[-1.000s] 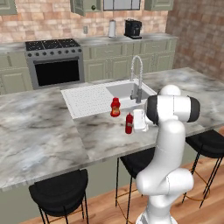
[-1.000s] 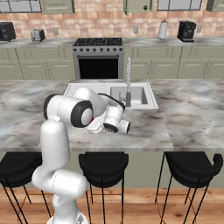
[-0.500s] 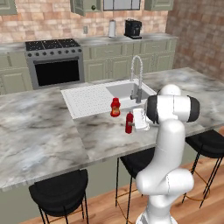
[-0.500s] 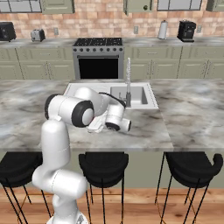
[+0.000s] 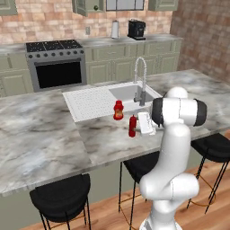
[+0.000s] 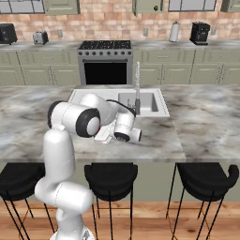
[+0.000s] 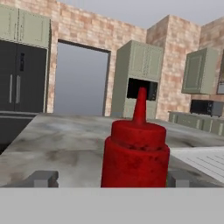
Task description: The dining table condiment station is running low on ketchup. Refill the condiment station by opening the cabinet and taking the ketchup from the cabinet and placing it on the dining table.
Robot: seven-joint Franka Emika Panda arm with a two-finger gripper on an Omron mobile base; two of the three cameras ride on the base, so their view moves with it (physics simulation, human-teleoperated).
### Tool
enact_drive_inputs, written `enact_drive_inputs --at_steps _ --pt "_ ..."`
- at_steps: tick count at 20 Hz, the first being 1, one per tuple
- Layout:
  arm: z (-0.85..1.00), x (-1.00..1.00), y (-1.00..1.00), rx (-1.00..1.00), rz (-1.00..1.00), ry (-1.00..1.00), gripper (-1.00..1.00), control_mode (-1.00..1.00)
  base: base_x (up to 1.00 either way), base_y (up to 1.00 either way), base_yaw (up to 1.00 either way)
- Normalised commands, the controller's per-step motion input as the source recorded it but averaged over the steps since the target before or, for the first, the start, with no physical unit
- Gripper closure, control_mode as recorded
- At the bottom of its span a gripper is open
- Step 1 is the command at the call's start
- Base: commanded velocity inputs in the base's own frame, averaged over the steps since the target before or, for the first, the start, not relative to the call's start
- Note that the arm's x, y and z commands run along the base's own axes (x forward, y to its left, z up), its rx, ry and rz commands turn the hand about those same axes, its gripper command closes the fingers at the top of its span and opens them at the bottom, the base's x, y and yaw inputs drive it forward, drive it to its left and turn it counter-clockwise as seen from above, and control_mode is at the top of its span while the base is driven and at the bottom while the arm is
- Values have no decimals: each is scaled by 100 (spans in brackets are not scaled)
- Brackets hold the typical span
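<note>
The desk (image 5: 54,134), a long marbled island with a white sink (image 5: 128,92), carries the ketchup (image 5: 132,126) standing upright near its front edge, at 5 o'clock from a second red bottle (image 5: 118,110) beside the sink. The gripper (image 5: 140,127) is level with the ketchup, fingers (image 7: 41,178) spread wide, one on each side of the bottle and apart from it.

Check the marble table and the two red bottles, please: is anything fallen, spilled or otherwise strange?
Nothing stands out. The ketchup bottle stands upright on the dining table, between the open gripper fingers. A second red bottle stands upright near the sink. No spill shows.
</note>
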Motion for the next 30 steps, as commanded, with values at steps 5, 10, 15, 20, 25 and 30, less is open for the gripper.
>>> enact_drive_inputs --at_steps 5,10,15,20,25,30 --pt "27 -5 -2 0 0 0 -100 -100 0 0 0" --pt "39 -15 -1 0 0 0 -100 -100 0 0 0" --pt "50 -33 0 0 0 -1 -100 -100 0 0 0" --pt "57 -58 0 -2 0 -8 -100 -100 0 0 0" --pt "70 -64 0 -4 -1 -11 -100 -100 0 0 0" --pt "76 -68 8 -6 -1 -12 -100 -100 0 0 0"
